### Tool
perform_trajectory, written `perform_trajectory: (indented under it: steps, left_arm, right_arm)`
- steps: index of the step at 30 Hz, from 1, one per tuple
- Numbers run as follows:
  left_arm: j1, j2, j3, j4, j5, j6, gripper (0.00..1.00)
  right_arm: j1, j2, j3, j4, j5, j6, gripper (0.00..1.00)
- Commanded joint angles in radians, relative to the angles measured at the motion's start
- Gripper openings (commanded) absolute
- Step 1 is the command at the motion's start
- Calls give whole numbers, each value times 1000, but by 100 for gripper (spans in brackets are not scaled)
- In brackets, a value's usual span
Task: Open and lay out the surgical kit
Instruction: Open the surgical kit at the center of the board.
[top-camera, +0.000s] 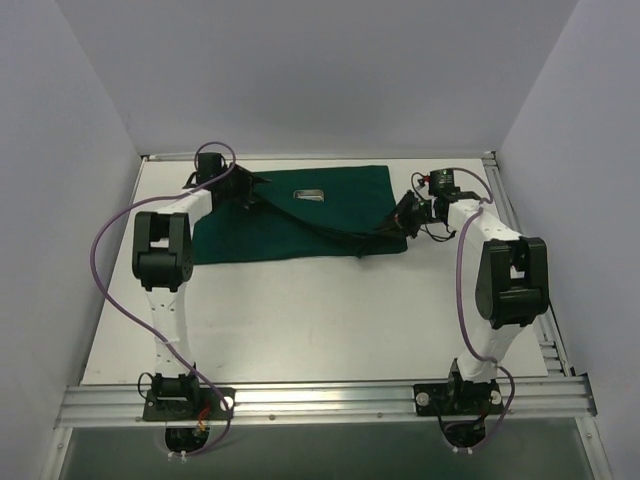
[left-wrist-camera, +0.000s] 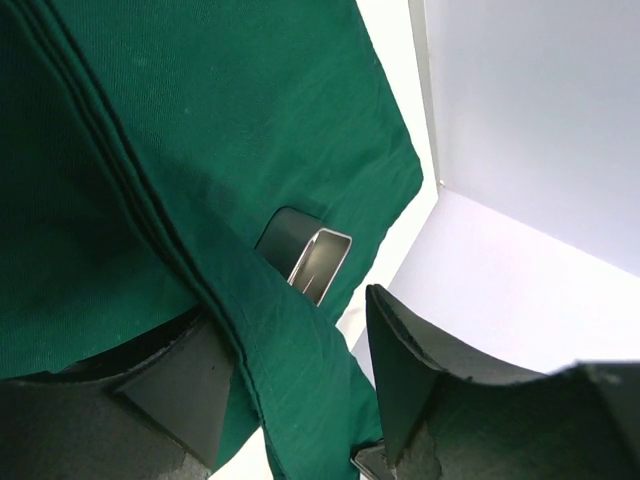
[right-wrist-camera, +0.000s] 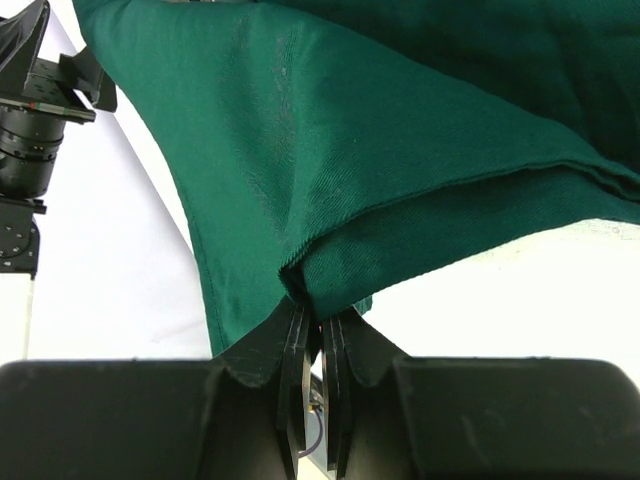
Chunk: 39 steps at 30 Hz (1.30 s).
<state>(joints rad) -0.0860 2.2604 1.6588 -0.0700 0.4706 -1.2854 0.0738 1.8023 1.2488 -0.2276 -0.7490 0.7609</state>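
The green cloth wrap (top-camera: 290, 235) lies spread across the far middle of the table (top-camera: 300, 320), with the silver tray (top-camera: 308, 196) on it toward the far edge. My right gripper (right-wrist-camera: 312, 318) is pressed together on a folded corner at the cloth's right side. My left gripper (left-wrist-camera: 292, 325) stands spread, a ridge of cloth running between its fingers. I judge the fabric light and limp, best taken at hems and corners; the tray looks stiff, slick and liable to slide. I can read no labels or writing.
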Motion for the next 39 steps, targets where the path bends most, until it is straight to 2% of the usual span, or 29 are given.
perform_trajectory:
  steps: [1,7,9,12,14,20,22,25,26,27,30,35,39]
  left_arm:
    - [2,31,87,-102,-4,52,61]
    - [8,77,166,-246,-24,122,49]
    - [22,80,164,-238,-15,135,45]
    - [37,80,189,-283,-18,193,42]
    - [40,67,223,-367,-35,265,36]
    - [28,-61,203,-517,-73,402,19]
    - [20,-122,184,-566,-82,463,16]
    - [12,-198,136,-625,-92,532,11]
    - [12,-215,121,-636,-92,544,5]
    - [9,-238,81,-652,-93,552,3]
    - [2,-326,20,-689,-102,583,2]
    - [-15,-485,-177,-723,-92,548,2]
    - [-69,-610,-324,-729,-112,520,2]
  right_arm:
    - [6,-61,3,-15,-19,6,0]
    - [4,-61,11,-16,-18,12,0]
    - [4,-61,21,-12,-19,17,0]
    - [4,-60,37,-18,-26,23,0]
    - [1,-64,43,-29,-26,20,0]
    - [-2,-70,52,-36,-44,31,0]
    - [-3,-78,60,-52,-43,25,0]
    - [-3,-98,52,-59,-43,25,0]
    - [-5,-106,48,-61,-41,25,0]
    - [-5,-110,46,-65,-41,25,0]
    - [-9,-126,38,-91,-44,20,0]
    - [-14,-146,28,-231,-23,-57,0]
    - [-25,-192,-29,-324,2,-98,0]
